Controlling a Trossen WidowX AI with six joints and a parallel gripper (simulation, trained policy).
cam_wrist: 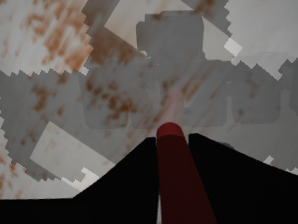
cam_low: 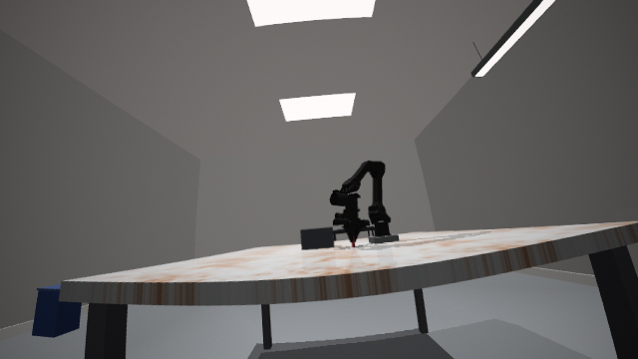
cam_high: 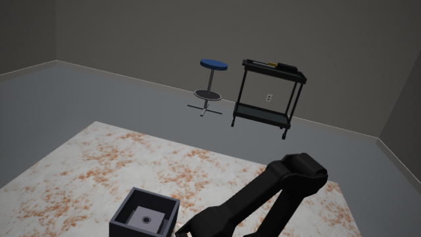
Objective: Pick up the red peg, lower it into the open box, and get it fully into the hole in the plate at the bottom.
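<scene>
The red peg (cam_low: 353,244) (cam_wrist: 177,175) stands upright at the table top, its lower end showing under the fingers in the exterior view. My gripper (cam_low: 353,239) (cam_wrist: 172,145) points down and is shut on the peg, one dark finger on each side of it in the wrist view. The open grey box (cam_high: 152,201) (cam_low: 317,238) stands beside the gripper, to its left in the top and exterior views. Inside it lies the pale plate (cam_high: 139,214) with a round hole, and no peg is in that hole. The peg is out of view in the top view.
The marbled table top (cam_high: 108,158) (cam_low: 224,271) carries the box and the arm. The box's raised walls stand close beside the gripper. A blue stool (cam_high: 214,64) and a black cart (cam_high: 263,115) stand on the floor well beyond the table.
</scene>
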